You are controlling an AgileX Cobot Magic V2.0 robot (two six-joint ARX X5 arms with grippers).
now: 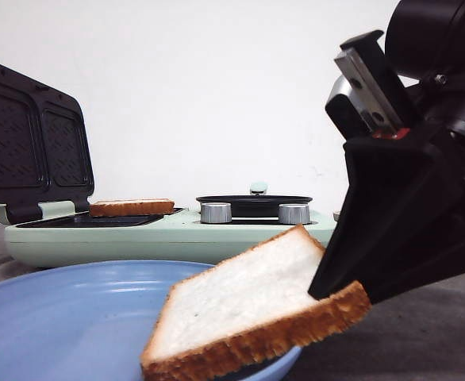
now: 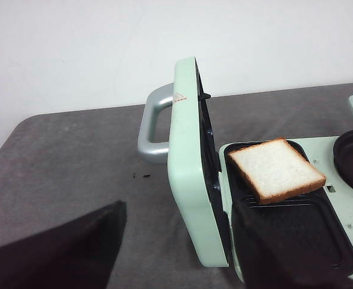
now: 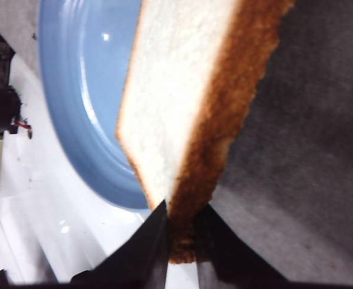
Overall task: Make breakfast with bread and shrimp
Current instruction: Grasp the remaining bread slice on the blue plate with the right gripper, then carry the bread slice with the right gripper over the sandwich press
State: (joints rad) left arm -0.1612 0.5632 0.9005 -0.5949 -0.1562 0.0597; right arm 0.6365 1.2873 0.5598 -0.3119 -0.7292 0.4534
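Note:
My right gripper (image 1: pixel 337 292) is shut on the corner of one slice of bread (image 1: pixel 248 309), which hangs tilted over the near edge of a blue plate (image 1: pixel 66 317). In the right wrist view the fingertips of the right gripper (image 3: pixel 181 232) pinch the brown crust of that bread (image 3: pixel 176 102) above the plate (image 3: pixel 80 90). A second slice of bread (image 2: pixel 276 169) lies flat on the grill plate of the mint-green sandwich maker (image 2: pixel 188 180), whose lid stands open. My left gripper (image 2: pixel 176 253) is open beside the maker, holding nothing. No shrimp is in view.
In the front view the sandwich maker (image 1: pixel 177 234) sits behind the plate, its lid up at the left and the second slice (image 1: pixel 132 208) on it. A black pan (image 1: pixel 254 205) and two metal knobs (image 1: pixel 216 213) occupy its right half. Grey cloth covers the table.

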